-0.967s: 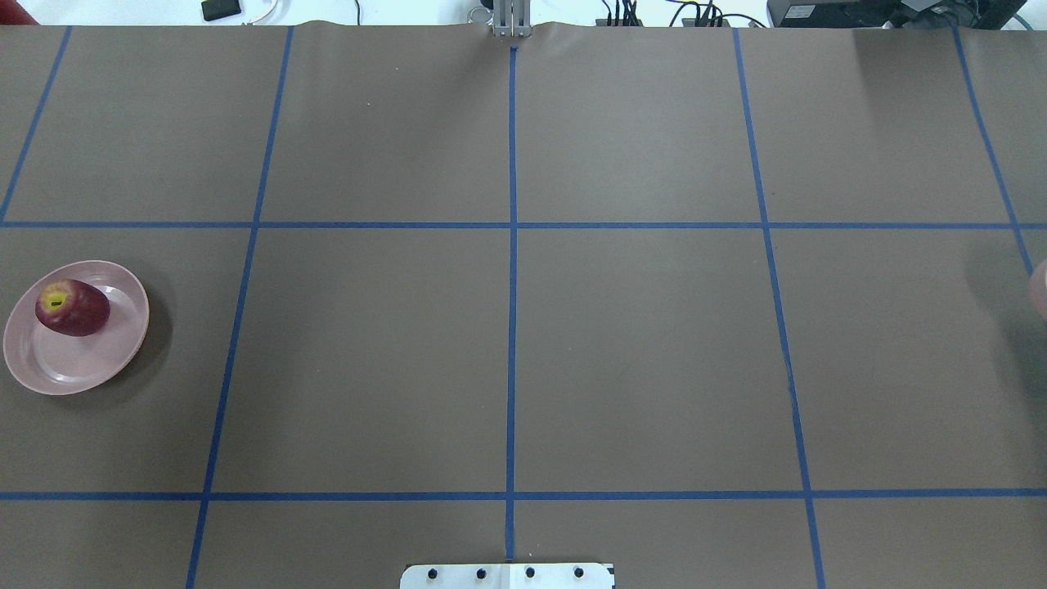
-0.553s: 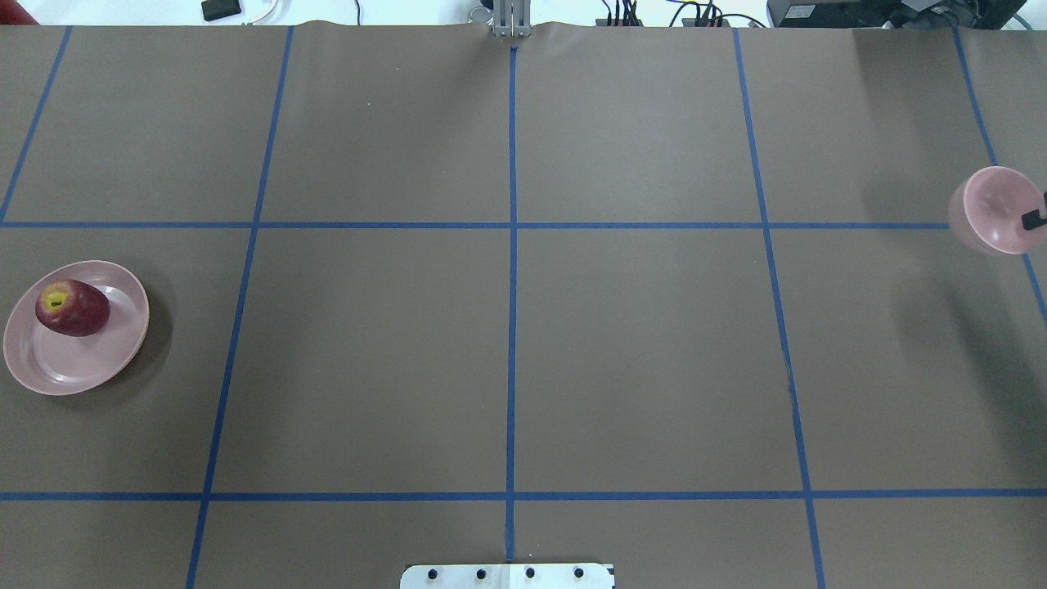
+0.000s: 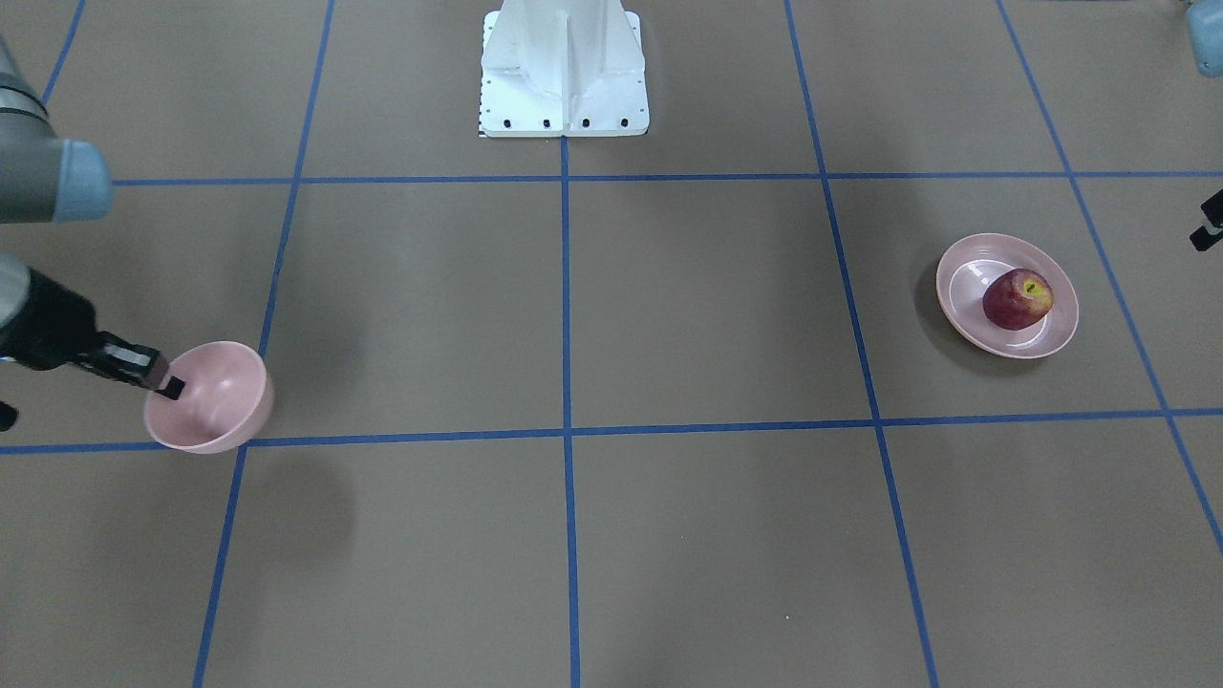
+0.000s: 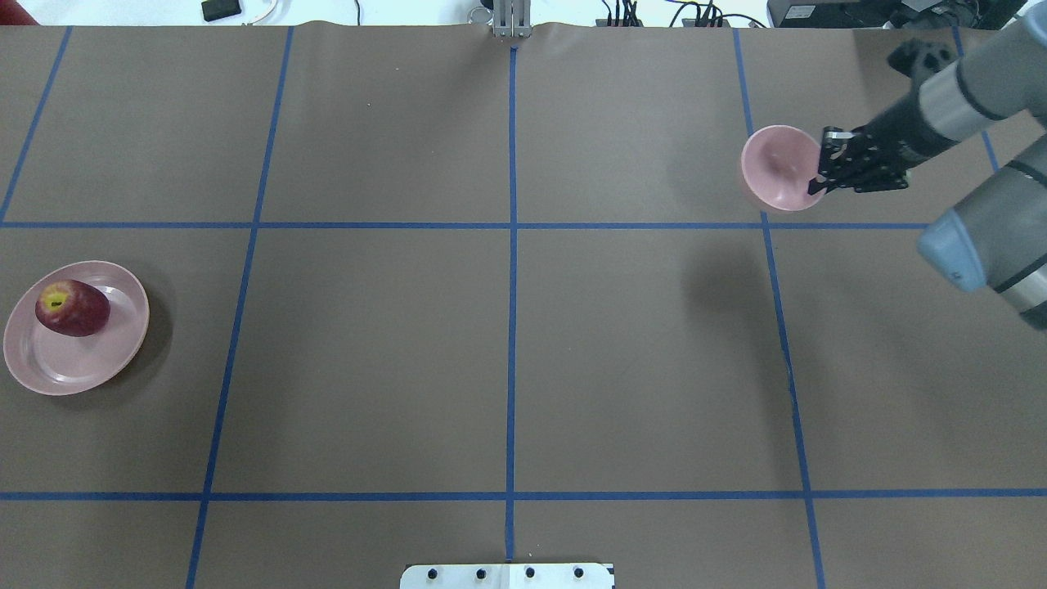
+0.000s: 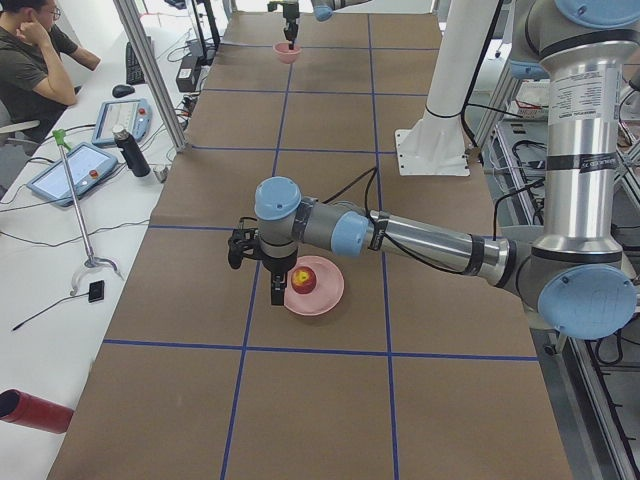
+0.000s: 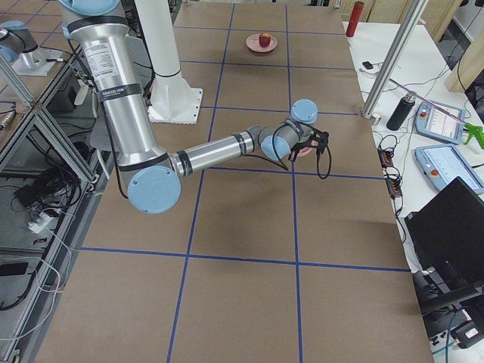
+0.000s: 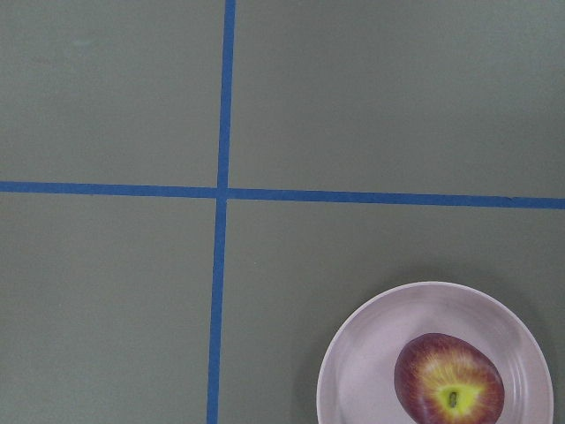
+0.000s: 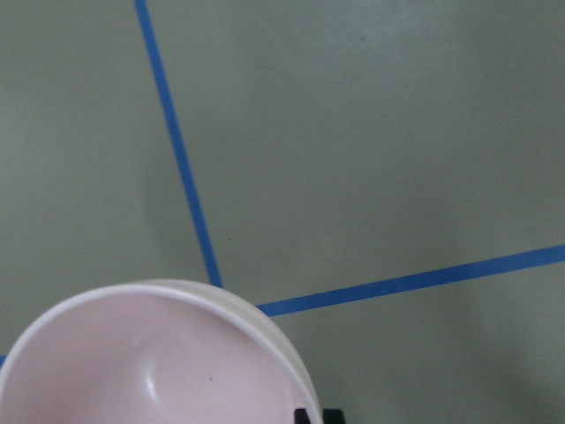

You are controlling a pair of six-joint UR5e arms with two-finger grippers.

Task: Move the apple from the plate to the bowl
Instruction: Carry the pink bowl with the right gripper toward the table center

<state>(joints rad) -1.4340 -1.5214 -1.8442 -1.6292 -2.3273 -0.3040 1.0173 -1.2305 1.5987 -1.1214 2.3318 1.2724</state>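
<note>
Now R arm (image 4: 941,110) stretched out nearly level, R gripper (image 4: 815,181) clamped on raised bowl (image 4: 773,168) rim.

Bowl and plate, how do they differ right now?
The bowl is smaller and deeper; the plate is wider and shallow. The bowl is empty; the plate holds the apple. The right hand grips the bowl by its rim, raised off the table, as its offset shadow shows; the plate lies on the table, ungripped. Both are round and pale pink.
</note>
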